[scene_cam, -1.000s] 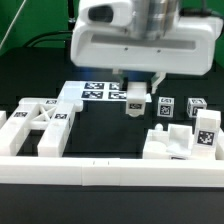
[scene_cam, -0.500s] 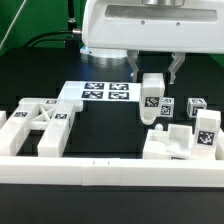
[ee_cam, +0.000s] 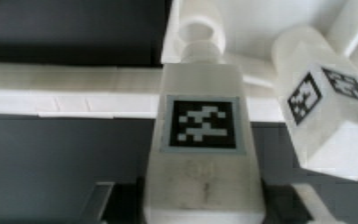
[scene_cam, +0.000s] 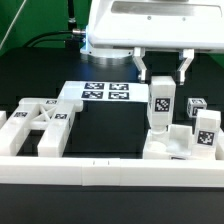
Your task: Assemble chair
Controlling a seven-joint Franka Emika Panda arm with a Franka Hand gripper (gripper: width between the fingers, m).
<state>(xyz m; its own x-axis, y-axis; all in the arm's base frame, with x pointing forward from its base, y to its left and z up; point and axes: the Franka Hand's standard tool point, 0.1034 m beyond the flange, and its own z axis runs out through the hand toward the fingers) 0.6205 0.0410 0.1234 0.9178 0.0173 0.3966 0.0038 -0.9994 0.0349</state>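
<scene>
1. Nearest the exterior camera lies the long border rail [scene_cam: 100,172]. It is right beside the work, but little risk is seen here, unless a dropped piece is bounced against it.

2. Just behind the rail, on the exterior view's right, sits a blocky chair part [scene_cam: 178,146]. If it is pressed off-centre from above, it could be tipped or pushed along the table, since nothing visible pins it down.

3. Directly over that part, the leg [scene_cam: 160,105] is held upright, its lower end at or just above the part's upper face. Whether contact has been made cannot be told. If the peg end seen in the wrist view is not lined up with its hole, the leg could be jammed or levered aslant.

4. The leg's upper end is clamped by the gripper [scene_cam: 162,80], whose jaws are set partly apart at the leg's width. Under downward force the leg could be slid within that grip or twisted.

5. Just beside the leg, a tagged piece [scene_cam: 207,130] stands on the exterior view's right. It could be struck by a finger and knocked over.

6. Farthest back lies the marker board [scene_cam: 100,92], well apart and unlikely to be disturbed.
</scene>
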